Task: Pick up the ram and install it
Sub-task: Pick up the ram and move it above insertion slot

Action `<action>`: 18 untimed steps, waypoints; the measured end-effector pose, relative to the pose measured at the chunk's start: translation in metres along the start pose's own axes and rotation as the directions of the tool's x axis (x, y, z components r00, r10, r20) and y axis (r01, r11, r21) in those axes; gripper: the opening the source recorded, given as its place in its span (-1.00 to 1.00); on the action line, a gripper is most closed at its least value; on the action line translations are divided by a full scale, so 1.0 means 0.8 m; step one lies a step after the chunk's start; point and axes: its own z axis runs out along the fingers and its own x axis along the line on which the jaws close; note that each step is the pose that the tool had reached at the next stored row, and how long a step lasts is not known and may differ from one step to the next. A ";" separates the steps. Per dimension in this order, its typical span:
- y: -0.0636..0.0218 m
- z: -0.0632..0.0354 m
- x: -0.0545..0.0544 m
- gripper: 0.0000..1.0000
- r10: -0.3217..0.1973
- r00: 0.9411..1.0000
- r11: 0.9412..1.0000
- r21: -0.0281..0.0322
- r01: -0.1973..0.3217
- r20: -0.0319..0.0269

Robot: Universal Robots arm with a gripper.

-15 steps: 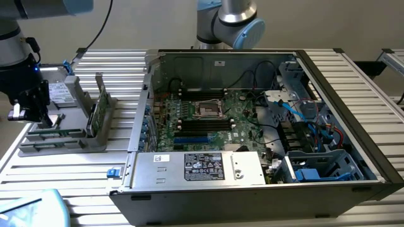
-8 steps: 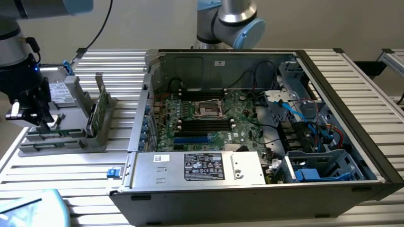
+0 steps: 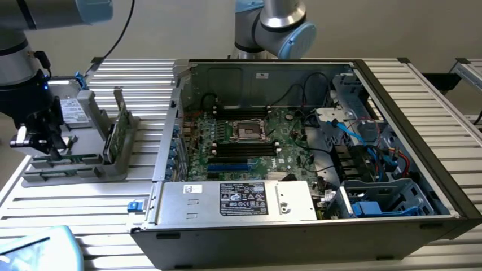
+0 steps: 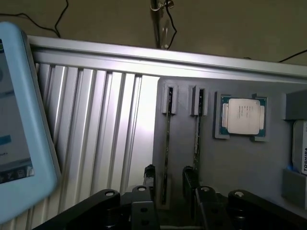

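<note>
Desk: Where is the ram [image 4: 167, 143]?

Photographer: Standing on edge in the slot nearest the rim of a grey holder [image 4: 240, 167]. A second stick [image 4: 197, 139] stands just beside it, then a square processor chip [image 4: 242, 116].

Desk: And the gripper [image 4: 169, 173]?

Photographer: Low over one end of the ram, its fingers [image 4: 150, 179] partly open, one on each side of the stick, gripping nothing. The holder sits on a slatted counter [image 3: 75, 214] beside an open computer case [image 3: 301, 237].
</note>
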 end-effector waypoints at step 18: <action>0.006 0.042 -0.002 -0.27 -0.018 1.000 1.000 0.001 0.018 -0.002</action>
